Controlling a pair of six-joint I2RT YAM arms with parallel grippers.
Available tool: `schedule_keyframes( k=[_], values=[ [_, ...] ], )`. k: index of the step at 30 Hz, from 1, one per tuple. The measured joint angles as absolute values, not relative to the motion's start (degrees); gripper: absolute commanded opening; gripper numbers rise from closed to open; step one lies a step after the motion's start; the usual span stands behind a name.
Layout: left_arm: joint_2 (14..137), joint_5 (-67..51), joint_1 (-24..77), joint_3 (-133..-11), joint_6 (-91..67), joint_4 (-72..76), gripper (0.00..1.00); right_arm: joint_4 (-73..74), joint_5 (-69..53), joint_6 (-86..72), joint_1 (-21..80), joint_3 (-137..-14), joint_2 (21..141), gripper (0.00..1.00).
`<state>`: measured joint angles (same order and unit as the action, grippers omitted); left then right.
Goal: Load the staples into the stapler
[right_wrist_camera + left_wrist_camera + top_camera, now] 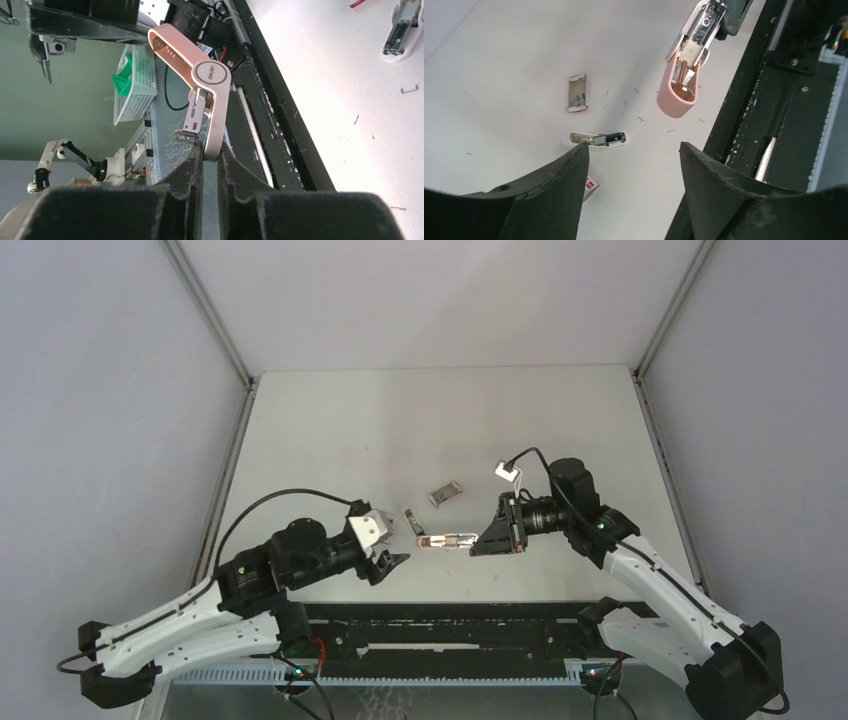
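Your right gripper (210, 156) is pinching the pink stapler (212, 80), flipped open, just over the near edge of the table (340, 430). Your left gripper (634, 147) hangs spread and empty above what might be a second, white stapler, though it's kinda blurry.

Between the black fingers (232, 172), the stapler (218, 107) is pale pink with silver inner metal; the desk (350, 75) is plain white.
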<state>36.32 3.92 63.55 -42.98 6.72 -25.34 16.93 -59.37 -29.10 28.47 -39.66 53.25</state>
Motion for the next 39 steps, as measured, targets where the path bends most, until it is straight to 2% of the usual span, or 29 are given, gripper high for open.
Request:
schedule_keyframes(
  k=[2, 5, 9, 13, 18, 25, 30, 34, 39],
  values=[
    [33.34, 4.25, 63.35, -41.3, 4.32, -24.4, 0.82, 16.51, -58.41, -29.17, 28.47, -38.76, 52.88, 0.0],
    [29.47, 4.8, 61.69, -38.87, -0.99, -21.98, 0.82, 14.31, -54.72, -30.11, 28.62, -35.75, 52.12, 0.0],
    [28.01, 3.66, 52.27, -36.25, -12.69, -16.49, 0.83, 8.78, -47.51, -33.76, 31.07, -30.0, 51.31, 0.0],
    [28.08, -0.95, 44.66, -27.64, -26.09, -3.73, 0.84, 0.43, -39.68, -39.33, 35.9, -22.72, 50.33, 0.0],
    [30.96, -5.19, 44.1, -18.17, -38.96, 9.15, 0.85, -9.47, -31.44, -45.78, 39.83, -17.06, 50.06, 0.0],
    [35.73, -7.66, 44.07, -16.23, -45.6, 17.58, 0.85, -18.63, -25.39, -49.45, 43.31, -16.19, 50.37, 0.0],
    [39.18, -9.39, 44.07, -16.1, -47.72, 21.63, 0.77, -21.96, -24.4, -50.39, 44.18, -16.19, 51.94, 0.0],
    [39.51, -9.5, 44.07, -16.05, -48.82, 22.92, 0.64, -22.87, -24.14, -50.57, 44.75, -16.19, 52.18, 0.0],
    [40.16, -9.69, 44.07, -16.05, -49.25, 23.51, 0.54, -23.0, -23.79, -50.59, 44.77, -16.19, 52.18, 0.0]
  ],
)
